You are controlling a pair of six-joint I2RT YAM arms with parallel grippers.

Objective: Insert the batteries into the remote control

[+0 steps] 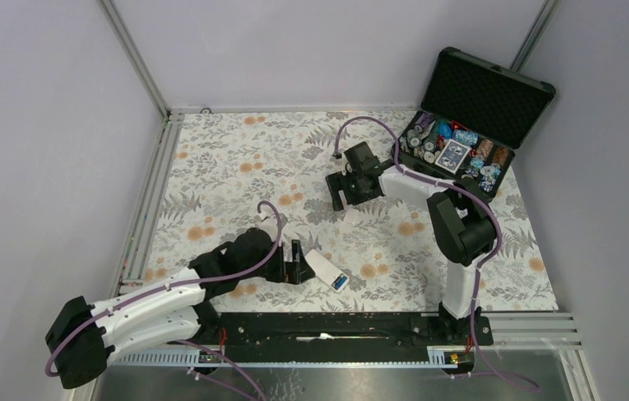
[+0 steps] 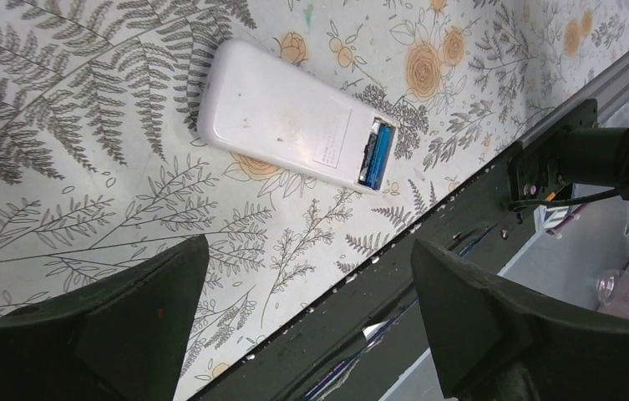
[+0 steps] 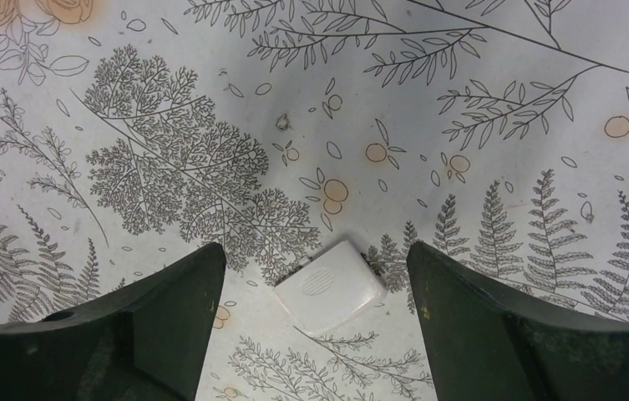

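Two arms: both low over the table [image 1: 235,167]; your left one works near the front rail, your right one sits further out, mid-table.
Left gripper [image 1: 296,261] [image 2: 309,251]: jaws spread wide, nothing between them; just beside the remote control [image 1: 325,269] [image 2: 290,117], not touching it.
Remote control: flat on the table by the front rail, plain white back up, since that is the side the battery bay opens on.
Bay: uncovered, at the end pointing toward the rail.
Batteries [image 1: 340,281] [image 2: 377,154]: one blue cell clearly seated in the bay; the slot beside it is too dark, you cannot tell.
Right gripper [image 1: 344,196] [image 3: 311,246]: jaws wide, holding nothing, fingers straddling a small white cover [image 1: 352,215] [image 3: 330,286] from above.
White cover: flat on the table, well apart from the remote; likely the bay lid, parked clear for loading.
Step, judged: loading nearly done, the lid not yet fitted.
Counts: one remote, one battery you can confirm, one cover, two grippers, one black case [image 1: 488,88].
Black case: open at the far right, poker chips [image 1: 461,136] inside, too many to count; not part of the task.
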